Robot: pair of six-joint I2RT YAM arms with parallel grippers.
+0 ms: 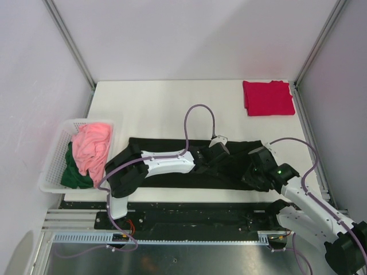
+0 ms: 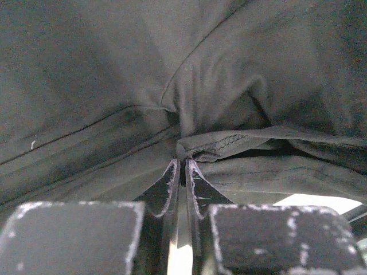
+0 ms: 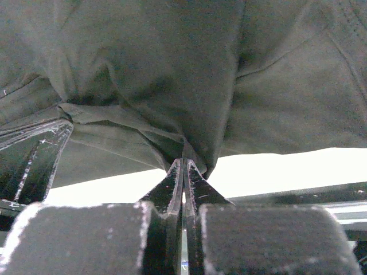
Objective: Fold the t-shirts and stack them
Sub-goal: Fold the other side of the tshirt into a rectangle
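The black t-shirt [image 1: 166, 146] lies spread as a long band across the near half of the table. My left gripper [image 1: 213, 162] is shut on a bunched fold of it near its middle; the left wrist view shows the cloth [image 2: 114, 86] pinched at the gripper [image 2: 182, 163]. My right gripper [image 1: 252, 172] is shut on the shirt's near right edge; the right wrist view shows the cloth [image 3: 172, 69] hanging from the gripper [image 3: 184, 162]. A crimson red t-shirt [image 1: 268, 97] lies folded at the far right corner.
A white lattice basket [image 1: 54, 160] at the table's left edge holds a pink garment [image 1: 92, 148] over a dark green one [image 1: 73, 173]. The white table [image 1: 155, 106] ends near the arms' bases. Metal frame posts stand at the far corners.
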